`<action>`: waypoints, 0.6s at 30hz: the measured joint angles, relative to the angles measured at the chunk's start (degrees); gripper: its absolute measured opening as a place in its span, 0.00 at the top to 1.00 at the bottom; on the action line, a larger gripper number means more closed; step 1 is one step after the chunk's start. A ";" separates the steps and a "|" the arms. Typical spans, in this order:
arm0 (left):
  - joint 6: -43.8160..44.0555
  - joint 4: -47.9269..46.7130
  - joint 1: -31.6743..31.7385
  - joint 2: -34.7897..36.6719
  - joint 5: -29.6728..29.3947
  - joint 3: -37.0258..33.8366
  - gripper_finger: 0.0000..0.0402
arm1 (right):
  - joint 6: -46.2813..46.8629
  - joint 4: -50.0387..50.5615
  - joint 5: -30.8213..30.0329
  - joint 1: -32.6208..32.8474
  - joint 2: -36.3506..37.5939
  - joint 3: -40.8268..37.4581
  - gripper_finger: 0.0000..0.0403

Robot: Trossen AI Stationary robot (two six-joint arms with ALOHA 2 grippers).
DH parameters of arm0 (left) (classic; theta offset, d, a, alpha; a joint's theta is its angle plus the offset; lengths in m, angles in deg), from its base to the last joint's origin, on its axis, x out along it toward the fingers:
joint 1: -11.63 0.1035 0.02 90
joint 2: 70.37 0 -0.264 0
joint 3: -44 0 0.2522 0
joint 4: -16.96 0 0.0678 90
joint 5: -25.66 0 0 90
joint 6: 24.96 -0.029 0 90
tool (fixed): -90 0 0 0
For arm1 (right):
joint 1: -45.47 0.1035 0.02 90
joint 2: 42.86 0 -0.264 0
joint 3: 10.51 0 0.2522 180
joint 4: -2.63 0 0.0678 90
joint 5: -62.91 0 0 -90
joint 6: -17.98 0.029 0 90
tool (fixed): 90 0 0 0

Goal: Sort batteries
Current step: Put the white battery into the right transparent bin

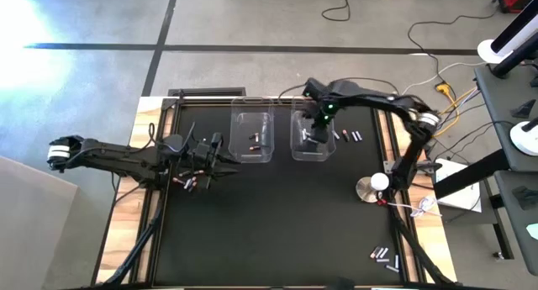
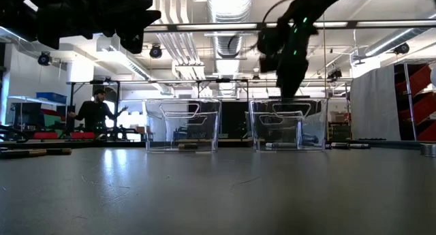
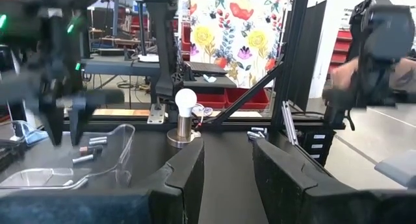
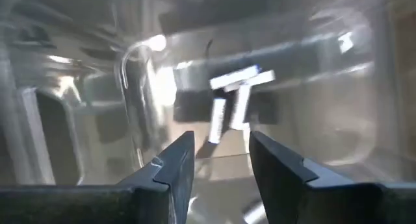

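Dark and two-fingered, the right tool (image 1: 318, 132) hangs over the right-hand clear plastic bin (image 1: 309, 153), reaching down into its open top. Seen from the right wrist, its fingers (image 4: 170, 167) stand slightly apart with nothing between them, and silvery-white cylinder batteries (image 4: 229, 107) lie on the bin floor just beyond the fingertips. From desk height, one pale battery (image 2: 279, 146) shows lying along the bottom of that bin.

Beside it to the left stands a second clear plastic bin (image 1: 252, 155), holding a few dark batteries with red marks (image 1: 254, 141). Just to the right of the right-hand bin, more small batteries (image 1: 346, 136) lie loose on the black desk (image 1: 277, 231).

Farther left, the left tool (image 1: 212, 158) sits above the desk, close to the left bin. From its own wrist its fingers (image 3: 187, 175) are spread with an empty gap between them. Just under and beside it lies a small cluster of dark, red-marked batteries (image 1: 187, 181).

Near the desk's right edge rests a white light bulb on a round silver metal base. At the near right corner, another little group of pale and dark batteries (image 1: 384, 255) lies well apart from both bins.

Beyond the desk, a person in dark clothing (image 2: 99, 111) stands in the workshop.
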 joint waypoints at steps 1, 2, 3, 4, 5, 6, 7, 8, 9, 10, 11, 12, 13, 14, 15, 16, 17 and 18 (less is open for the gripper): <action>0.00 0.00 0.00 0.00 -0.01 0.00 0.72 | -0.49 0.55 -1.50 0.00 2.22 -0.21 0.65; 0.00 -0.01 0.00 0.00 -0.01 0.00 0.72 | -1.15 1.58 -3.83 0.02 4.32 -0.54 0.65; 0.00 -0.12 0.00 0.00 -0.01 0.00 0.72 | -1.71 2.93 -6.40 0.02 6.20 -0.85 0.65; 0.00 -0.21 0.00 0.00 -0.03 0.00 0.72 | -2.23 4.12 -8.94 0.00 7.92 -1.37 0.65; 0.00 -0.23 0.00 0.00 -0.03 0.00 0.72 | -2.34 5.03 -11.07 -0.10 9.45 -2.09 0.65; 0.00 -0.24 0.00 0.00 -0.06 0.00 0.72 | -2.32 5.73 -12.29 -0.21 10.95 -3.02 0.65; 0.00 -0.24 0.00 0.00 -0.10 0.00 0.72 | -2.32 6.09 -12.69 -0.47 12.49 -4.14 0.65; 0.00 -0.24 0.00 0.00 -0.12 0.00 0.72 | -2.32 6.33 -12.75 -0.61 14.01 -5.34 0.64; 0.00 -0.24 0.00 0.00 -0.12 0.00 0.72 | -2.34 6.47 -12.78 -0.78 15.46 -6.58 0.63; 0.00 -0.24 0.00 0.00 -0.14 0.00 0.72 | -2.33 6.38 -12.78 -0.92 16.84 -7.97 0.62; 0.00 -0.24 0.00 0.00 -0.15 0.00 0.72 | -2.34 6.15 -12.78 -1.13 17.97 -9.47 0.62; 0.00 -0.24 0.00 0.00 -0.16 0.00 0.72 | -2.34 5.89 -12.76 -1.28 18.90 -10.93 0.61; 0.02 -0.24 0.00 0.00 -0.17 0.00 0.72 | -2.34 5.51 -12.77 -1.43 19.68 -12.48 0.60; 0.02 -0.24 0.00 0.00 -0.21 0.00 0.72 | -2.41 5.08 -12.78 -1.54 20.40 -14.07 0.59; 0.02 -0.23 0.00 0.00 -0.24 0.00 0.72 | -2.77 4.46 -12.77 -1.65 21.05 -15.68 0.58; 0.02 -0.24 0.00 0.00 -0.26 0.00 0.72 | -3.28 3.59 -12.76 -1.68 21.53 -17.30 0.57; 0.03 -0.21 0.00 0.00 -0.29 0.00 0.72 | -4.25 2.57 -12.78 -1.73 21.79 -18.87 0.56; 0.03 -0.20 0.00 0.00 -0.29 0.00 0.72 | -4.85 1.39 -12.76 -1.73 21.84 -20.49 0.55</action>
